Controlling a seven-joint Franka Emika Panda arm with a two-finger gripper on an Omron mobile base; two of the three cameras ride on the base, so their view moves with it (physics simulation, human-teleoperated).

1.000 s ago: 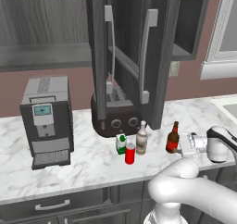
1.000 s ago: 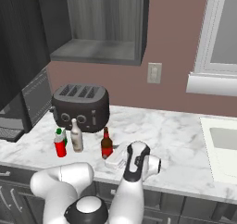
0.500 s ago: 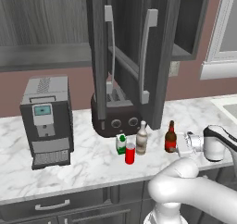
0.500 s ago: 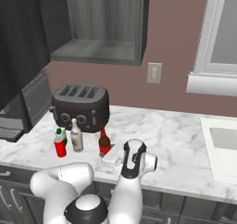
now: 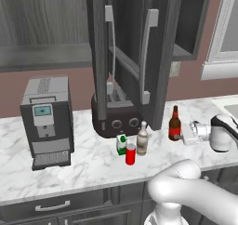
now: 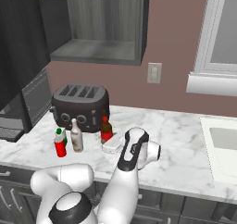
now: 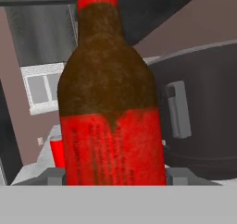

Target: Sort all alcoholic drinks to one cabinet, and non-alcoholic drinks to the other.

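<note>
Kitchen: white marble counter under dark grey wood-grain wall cabinets, reddish-brown wall behind, window off to the right.

Left base view: cabinet doors are swung open, long silver bar handles facing us. Coffee machine sits at the left, black toaster under the open doors. In front of the toaster there's a little cluster: green-and-white carton, red can just in front of it, pale tan bottle right beside both. The brown beer bottle is held upright off the counter, to the right of that cluster. The gripper comes in sideways from the right, right up against the bottle's lower red label.

Right base view: same group from the other side, can and green-capped carton leftmost, tan bottle next, beer bottle nearest the toaster's right corner. Open cabinet shelf above, wall outlet to its right, sink at the far right.

Hand view: beer bottle fills the middle, red label low, red foil up top. Grey fingertips poke out either side of the label, close to it. Red can peeks out on the left, toaster on the right.

Pincer: closed on the bottle's lower label, holding it.
</note>
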